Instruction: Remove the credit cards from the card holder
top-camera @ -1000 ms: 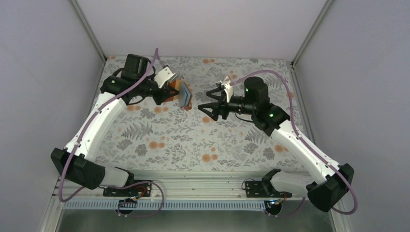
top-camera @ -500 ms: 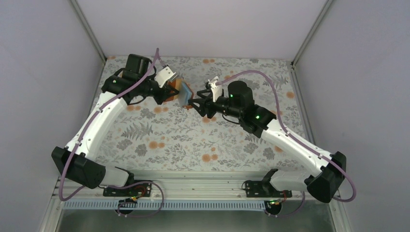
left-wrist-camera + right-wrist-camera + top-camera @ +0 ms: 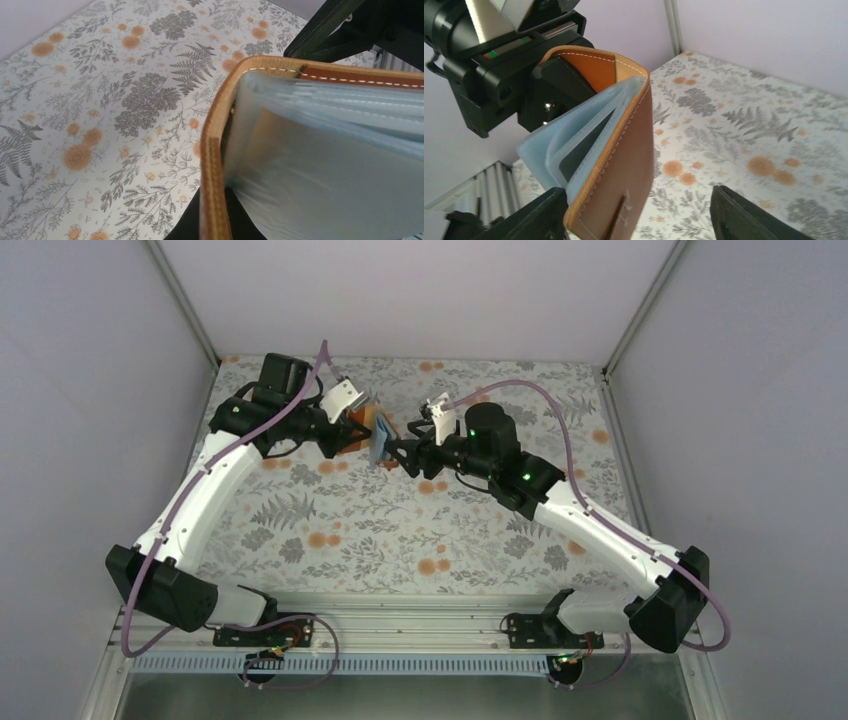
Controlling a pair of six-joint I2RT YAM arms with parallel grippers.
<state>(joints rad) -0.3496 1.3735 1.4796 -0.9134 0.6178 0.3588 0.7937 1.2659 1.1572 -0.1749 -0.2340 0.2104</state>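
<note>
My left gripper (image 3: 362, 430) is shut on the card holder (image 3: 378, 437), a brown leather bifold that it holds above the table, part open. In the left wrist view the holder's stitched leather edge (image 3: 214, 150) and pale blue-grey pockets (image 3: 325, 165) fill much of the right half. My right gripper (image 3: 400, 452) is open, and its jaws straddle the holder's free flap (image 3: 624, 150). The left finger (image 3: 529, 217) is close to the pockets (image 3: 541, 150), and the right finger (image 3: 744, 215) stands well apart. One dark credit card (image 3: 581, 150) shows inside a pocket. The other credit cards are hidden.
The floral tablecloth (image 3: 400, 530) covers the table below both arms. Grey walls and metal corner posts (image 3: 180, 295) close in the back and sides. A ridged metal rail (image 3: 420, 625) runs along the near edge by the arm bases.
My right arm has reached left until its open jaws are around the card holder's free flap. The left arm and the holder have stayed in place.
</note>
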